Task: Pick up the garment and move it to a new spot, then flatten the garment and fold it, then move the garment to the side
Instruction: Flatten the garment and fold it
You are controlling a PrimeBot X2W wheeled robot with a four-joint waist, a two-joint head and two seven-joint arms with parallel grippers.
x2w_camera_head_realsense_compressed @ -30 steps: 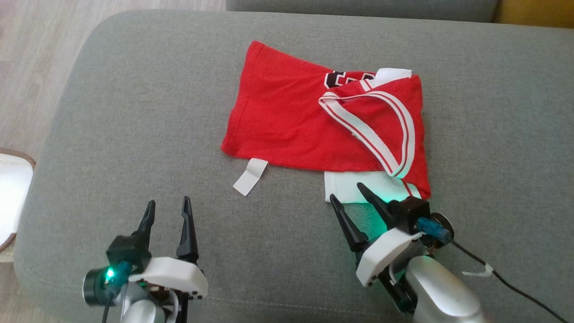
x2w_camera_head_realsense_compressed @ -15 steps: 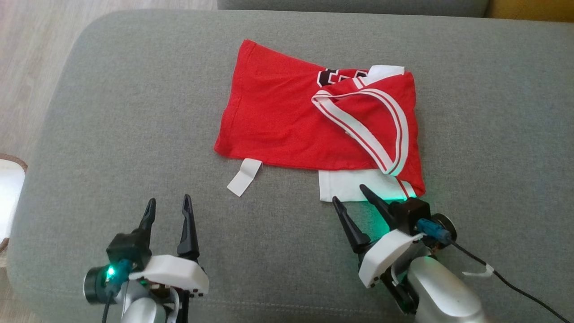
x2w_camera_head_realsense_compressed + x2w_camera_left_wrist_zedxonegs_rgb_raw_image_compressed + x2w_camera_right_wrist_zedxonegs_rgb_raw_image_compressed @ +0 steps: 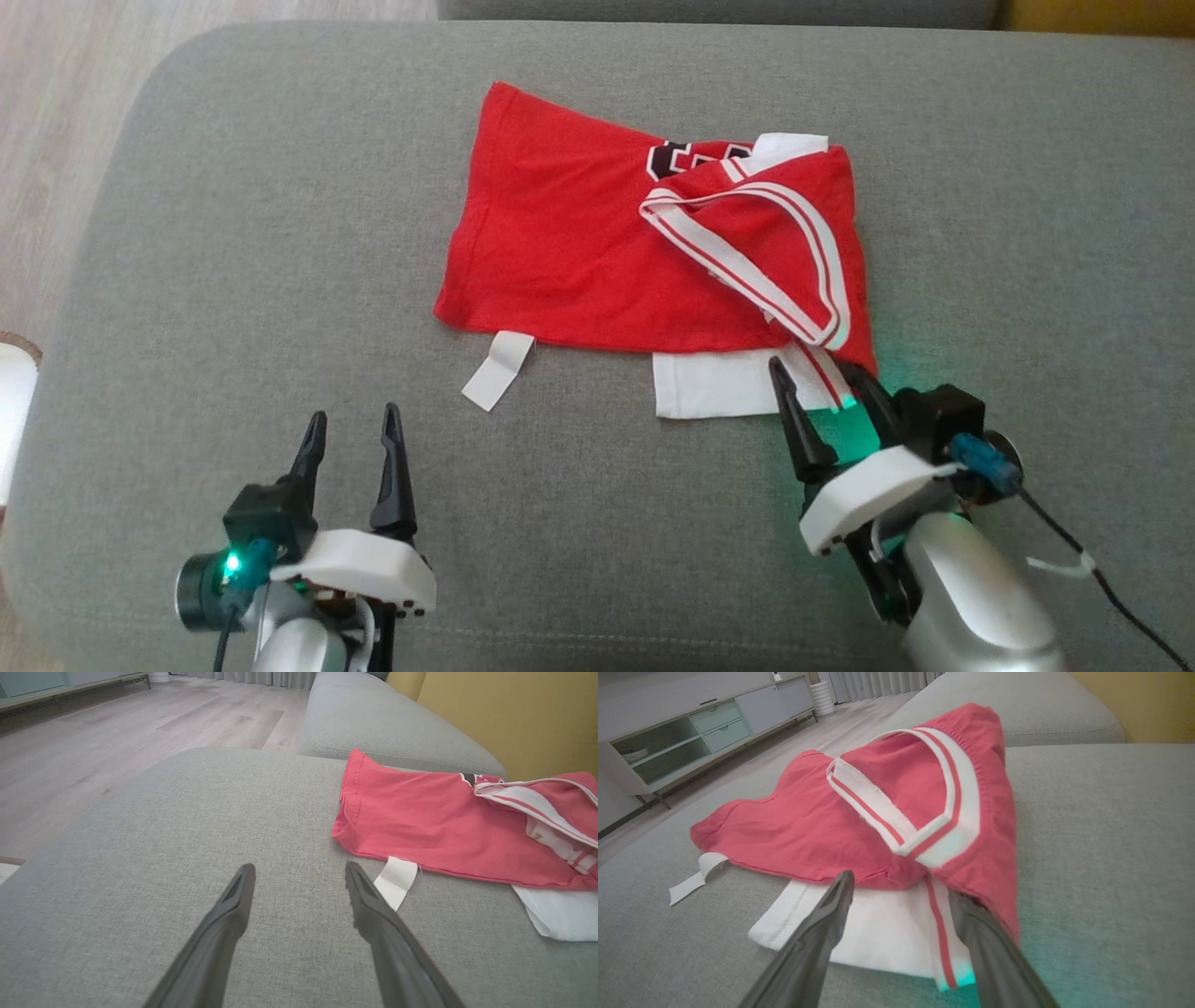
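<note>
Broad grey woven seat cushion (image 3: 233,233) with rounded corners, evenly daylit. A second grey cushion (image 3: 373,718) sits against its far edge, with a mustard-yellow wall or panel (image 3: 514,714) rising behind. Pale wood-plank floor (image 3: 117,732) runs off to the left, where the edge of a white mat with a brown rim (image 3: 11,411) lies just beside the cushion. Across the room: low sideboard (image 3: 705,728) on thin legs, grey curtains (image 3: 878,681) down to the floor, and a white ribbed cylinder (image 3: 823,697) standing between them.

Garment (image 3: 560,243) near cushion's (image 3: 280,280) far edge: black lettering (image 3: 665,161) mostly hidden under folded-over striped trim (image 3: 747,271), unreadable.
</note>
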